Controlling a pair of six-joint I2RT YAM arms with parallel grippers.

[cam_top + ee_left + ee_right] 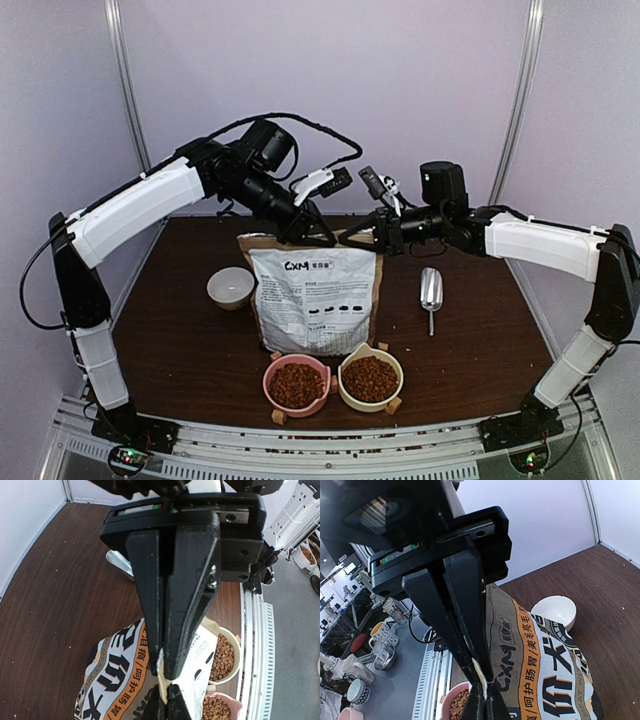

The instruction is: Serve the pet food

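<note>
Left gripper [163, 672]: fingers pressed together, pinching the top edge of the bag [315, 300] near its middle.
Right gripper [479, 680]: fingers pressed together on the same top edge, near the middle.
Bag: one, standing upright at the centre of the top view, between the two grippers; soft-sided, printed front facing the arms. Mouth not visible, contents cannot be told.
Pet food [296, 385]: loose brown pellets lying in two heaps, at the lower centre of the top view just below the bag. Too many to count.
Pet food, handling: judged light, hard and dry, each pellet rolling freely. No finger grip is likely to hold it. Best moved inside a container, by scoop or by tipping the bag. Prone to scatter if jolted.
Bag, handling: judged limp and crinkly, apt to sag or fold. The two top corners look the sound places to hold.
Pink bowl [297, 412]: one, filled, lower centre, left of the pair.
Cream bowl [371, 405]: one, filled, touching or just beside the pink one on its right.
White bowl [231, 287]: one, no pellets in it, left of the bag.
Scoop [431, 290]: one, metal, lying right of the bag, untouched.
Table [180, 340]: one, dark brown.
</note>
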